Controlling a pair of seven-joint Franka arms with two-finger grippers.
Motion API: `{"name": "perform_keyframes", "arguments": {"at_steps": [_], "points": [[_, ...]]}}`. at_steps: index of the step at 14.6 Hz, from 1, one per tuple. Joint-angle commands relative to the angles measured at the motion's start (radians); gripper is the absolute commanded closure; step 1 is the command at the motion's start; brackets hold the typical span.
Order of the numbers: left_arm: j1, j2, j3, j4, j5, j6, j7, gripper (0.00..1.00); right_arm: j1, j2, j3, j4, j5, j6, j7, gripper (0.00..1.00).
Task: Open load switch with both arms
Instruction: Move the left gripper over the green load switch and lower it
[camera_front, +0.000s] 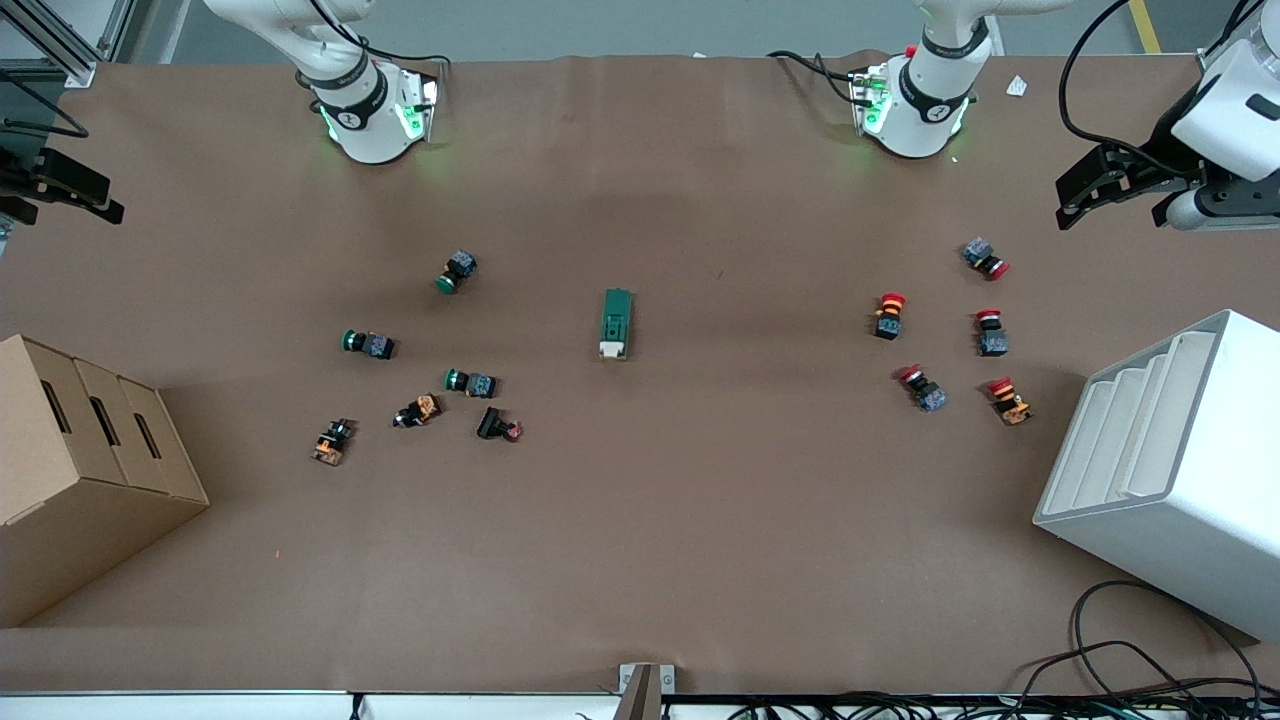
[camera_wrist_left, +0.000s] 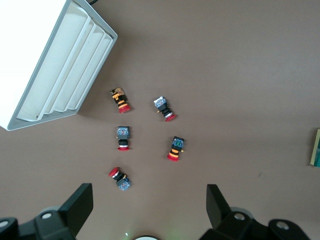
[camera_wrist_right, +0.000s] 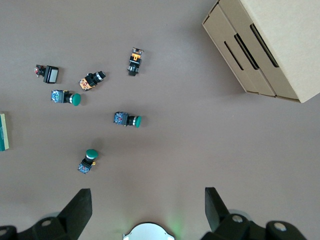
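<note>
The brown paper-covered surface (camera_front: 640, 550) is carrying the small dark-green rectangular load switch (camera_front: 616, 323) at its middle, untouched. Both arms are waiting high: left end effector (camera_front: 1115, 188) and right end effector (camera_front: 60, 190), fingers apart. Nothing begun; next, I judge, both descending onto it.

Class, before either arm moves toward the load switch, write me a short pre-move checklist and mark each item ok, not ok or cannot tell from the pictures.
1. Load switch lies alone mid-table, nothing touching it: ok.
2. Its white lever end points toward the front camera, unobstructed: ok.
3. Left end effector open, empty, hanging at the left arm's end of the table: ok.
4. Right end effector open and empty: ok.
5. Green push buttons and red push buttons lie apart from the switch: ok.
6. Switch already open or closed: cannot tell.
</note>
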Motion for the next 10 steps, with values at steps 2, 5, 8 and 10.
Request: {"name": "perform_keyframes", "arguments": {"at_steps": [2, 5, 8, 10], "points": [[-0.004, 0.005, -0.006, 0.019, -0.011, -0.01, 0.008, 0.0, 0.007, -0.027, 0.004, -0.025, -0.014, 0.013, -0.008, 0.0], [-0.019, 0.011, -0.016, 0.032, -0.009, -0.009, -0.009, 0.0, 0.011, -0.027, 0.004, -0.025, -0.014, 0.011, -0.008, 0.0], [-0.027, 0.011, -0.103, 0.025, -0.013, 0.05, -0.046, 0.0, 0.013, -0.027, 0.004, -0.025, -0.014, 0.011, -0.008, 0.0], [-0.029, 0.012, -0.205, -0.006, -0.006, 0.106, -0.188, 0.0, 0.013, -0.027, 0.004, -0.023, -0.014, 0.011, -0.008, 0.0]]}}
